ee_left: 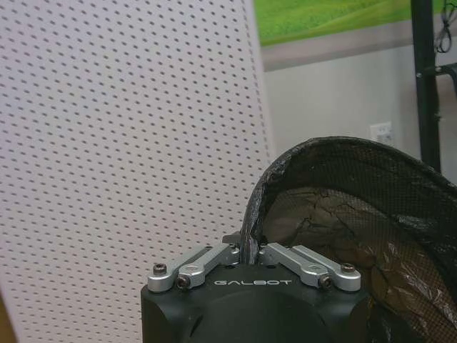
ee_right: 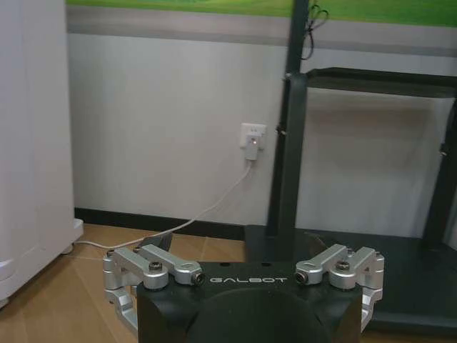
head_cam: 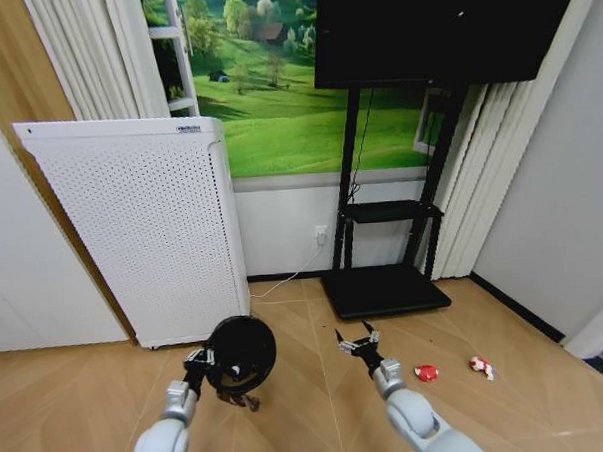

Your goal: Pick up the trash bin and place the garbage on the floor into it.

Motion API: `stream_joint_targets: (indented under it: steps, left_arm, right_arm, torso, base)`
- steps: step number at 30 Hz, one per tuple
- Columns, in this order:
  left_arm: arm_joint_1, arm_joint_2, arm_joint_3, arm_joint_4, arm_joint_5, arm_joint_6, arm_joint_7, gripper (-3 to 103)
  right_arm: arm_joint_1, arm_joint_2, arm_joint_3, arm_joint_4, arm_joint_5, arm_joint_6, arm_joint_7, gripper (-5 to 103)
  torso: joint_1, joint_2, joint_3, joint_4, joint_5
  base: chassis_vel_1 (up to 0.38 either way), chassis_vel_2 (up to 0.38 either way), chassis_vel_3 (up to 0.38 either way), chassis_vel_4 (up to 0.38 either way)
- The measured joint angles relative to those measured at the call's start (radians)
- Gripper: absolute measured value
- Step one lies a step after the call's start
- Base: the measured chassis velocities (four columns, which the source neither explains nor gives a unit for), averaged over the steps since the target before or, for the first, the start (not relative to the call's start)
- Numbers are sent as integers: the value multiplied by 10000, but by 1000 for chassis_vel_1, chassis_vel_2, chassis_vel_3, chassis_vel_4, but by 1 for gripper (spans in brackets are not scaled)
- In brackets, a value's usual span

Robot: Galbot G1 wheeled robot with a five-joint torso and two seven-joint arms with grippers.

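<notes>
While your left hand point(head_cam: 199, 363) is closed on the rim of the trash bin point(head_cam: 241, 355), the bin hangs lifted off the floor point(head_cam: 306, 336), tilted, with its opening turned toward you. In the left wrist view the fingers point(ee_left: 214, 259) pinch the thin black rim between them, and the mesh wall point(ee_left: 343, 207) curves away just beyond the hand, with a dark liner inside. Behind it stands the white perforated appliance point(head_cam: 141, 223). Your right hand point(head_cam: 358, 344) is wide open and holds nothing; it is above the floor, beside the bin but apart from it. Two red scraps point(head_cam: 426, 373) of garbage lie on the floor to the outer side of the right hand, one near, the other red-and-white scrap point(head_cam: 481, 366) farther out.
</notes>
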Motion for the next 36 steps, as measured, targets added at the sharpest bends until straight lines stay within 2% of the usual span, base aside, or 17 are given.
stream_joint_targets:
  steps: [4, 6, 14, 18, 22, 36]
  left_arm:
    - [289, -55, -474, -349, -130, -29, -25, 4]
    - [492, -153, -703, -610, -146, -58, -39, 4]
    - [954, -549, -1207, -1271, -284, -79, -104, 4]
    - [1185, -640, -1540, -1519, -469, -70, -115, 4]
    - [1298, -653, -1886, -1592, -716, -67, -127, 4]
    - [1112, -499, -1781, -1446, -802, -85, -131, 4]
  right_arm:
    - [-67, 10, 495, -193, 275, -157, -248, 100]
    - [-105, -50, 936, -387, 664, -252, -680, 100]
    - [-355, -167, 2016, -578, 1056, -505, -1535, 100]
    - [-642, -161, 2403, -262, 1194, -587, -1618, 100]
    - [-849, -160, 2538, -102, 1096, -344, -1743, 100]
    - [-678, -4, 2409, -373, 969, -294, -1665, 100]
  torso:
    - [0, 0, 0, 1, 1]
    - [-1, 0, 0, 1, 1]
    - [0, 0, 0, 1, 0]
    - [-1, 0, 0, 0, -1]
    - [0, 0, 1, 1, 0]
    - [-2, 0, 1, 2, -2]
  base:
    - [0, 0, 0, 0]
    - [0, 0, 0, 0]
    - [0, 0, 0, 0]
    - [0, 0, 0, 0]
    - [0, 0, 0, 0]
    - [-22, -20, 21, 17]
